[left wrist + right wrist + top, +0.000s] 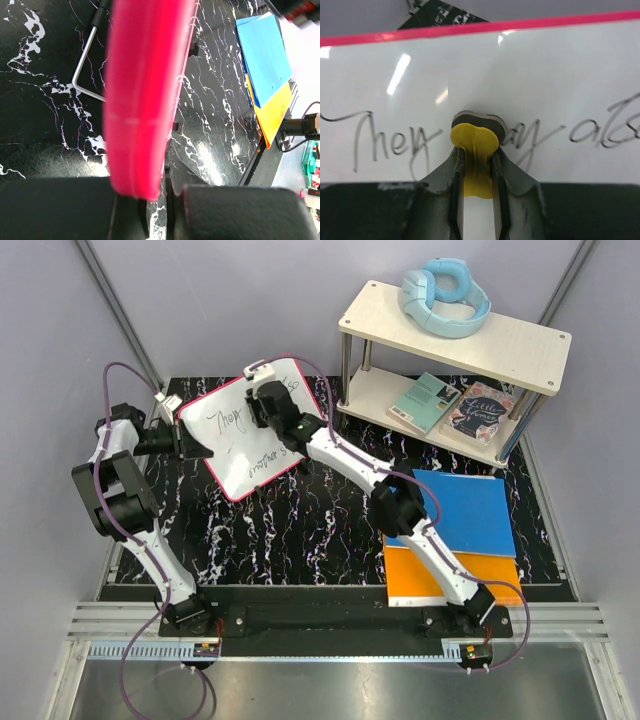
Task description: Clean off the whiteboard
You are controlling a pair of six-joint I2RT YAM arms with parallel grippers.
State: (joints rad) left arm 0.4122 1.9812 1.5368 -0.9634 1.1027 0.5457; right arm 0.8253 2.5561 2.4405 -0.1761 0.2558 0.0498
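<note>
The whiteboard [235, 445], white with a pink-red rim and black handwriting, is tilted up off the black marbled mat at the back left. My left gripper [181, 443] is shut on its left edge; the left wrist view shows the blurred pink rim [145, 95] running between the dark fingers of that gripper [150, 192]. My right gripper [264, 406] is over the board's upper part, shut on a small yellow eraser [475, 142]. Its dark felt face rests against the whiteboard [520, 75] in the top line of writing [375, 142].
A two-tier wooden shelf [520, 340] stands at the back right with light blue headphones [444, 297] on top and two books [452, 405] below. A blue folder [470, 510] overlaps an orange one [412, 578] at the right front. A bent metal wire [85, 65] lies behind the board.
</note>
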